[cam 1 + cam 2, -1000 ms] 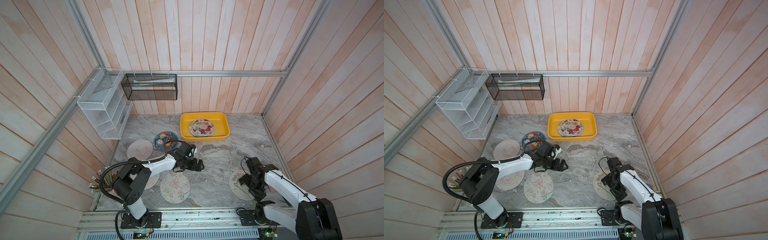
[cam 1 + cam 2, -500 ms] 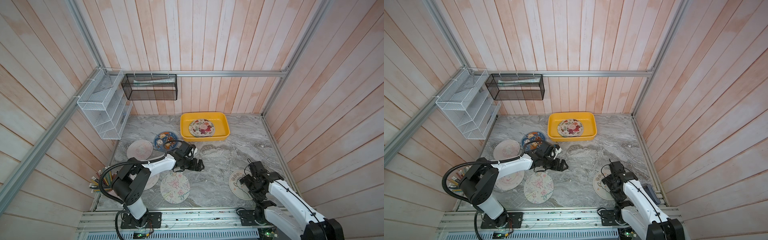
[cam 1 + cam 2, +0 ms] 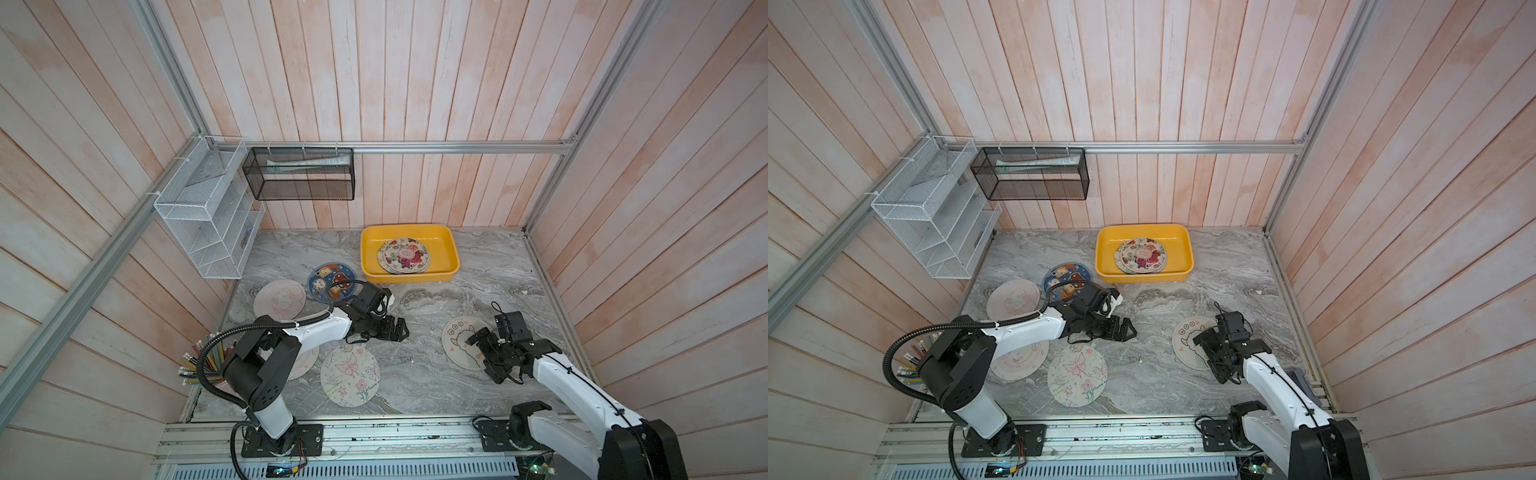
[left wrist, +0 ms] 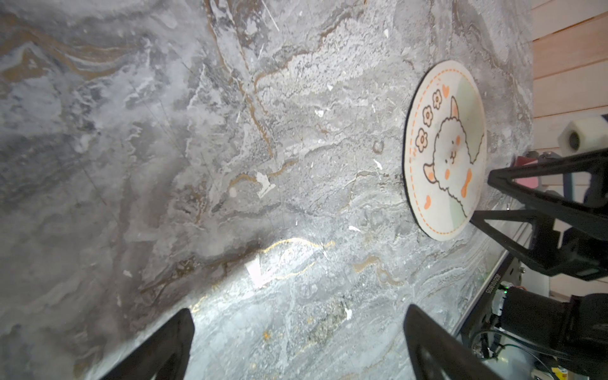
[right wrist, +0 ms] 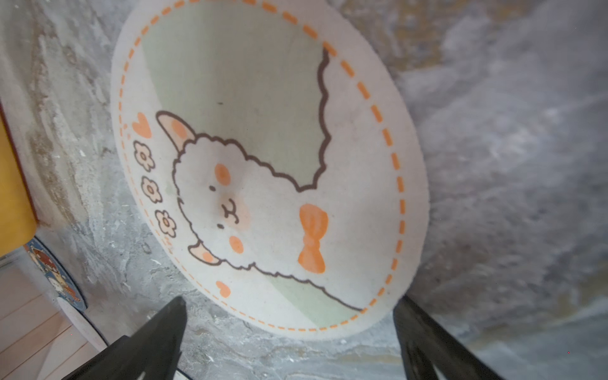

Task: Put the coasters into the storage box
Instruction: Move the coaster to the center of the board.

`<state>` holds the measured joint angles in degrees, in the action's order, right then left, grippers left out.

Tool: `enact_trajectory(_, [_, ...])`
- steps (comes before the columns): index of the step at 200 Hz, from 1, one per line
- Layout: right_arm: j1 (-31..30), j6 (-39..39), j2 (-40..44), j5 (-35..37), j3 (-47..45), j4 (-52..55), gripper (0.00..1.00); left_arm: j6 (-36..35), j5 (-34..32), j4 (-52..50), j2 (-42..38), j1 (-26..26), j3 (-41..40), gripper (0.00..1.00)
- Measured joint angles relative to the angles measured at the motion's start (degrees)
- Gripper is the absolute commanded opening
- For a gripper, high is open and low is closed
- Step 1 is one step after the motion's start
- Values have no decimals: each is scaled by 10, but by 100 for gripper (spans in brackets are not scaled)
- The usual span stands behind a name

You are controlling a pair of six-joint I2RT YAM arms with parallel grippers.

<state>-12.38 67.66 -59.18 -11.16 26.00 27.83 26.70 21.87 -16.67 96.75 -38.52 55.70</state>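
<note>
Just ahead of right end effector (image 5: pixel 289 300) | alpaca coaster (image 5: pixel 263 164), flat | jaws spread

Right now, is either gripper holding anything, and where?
Nothing held: left gripper and right gripper are open and empty, the right poised at the cream round alpaca-print coaster's edge.

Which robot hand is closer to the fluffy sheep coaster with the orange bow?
Right. The right gripper sits at the edge of the sheep coaster, its open jaws either side of the rim. The left gripper is over the middle of the table, well apart from it.
</note>
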Motion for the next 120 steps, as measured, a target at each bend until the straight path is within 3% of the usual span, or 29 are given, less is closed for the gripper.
enact_trajectory(50, [-8,-60,-76,-40,32,-62,98,8,0,0,0,0,4,100])
enact_trajectory(86, [0,-190,-156,-23,127,46,98,24,5,10,1,-1,13,100])
enact_trajectory(120, [43,-287,-189,22,201,116,98,34,10,18,10,-2,20,100])
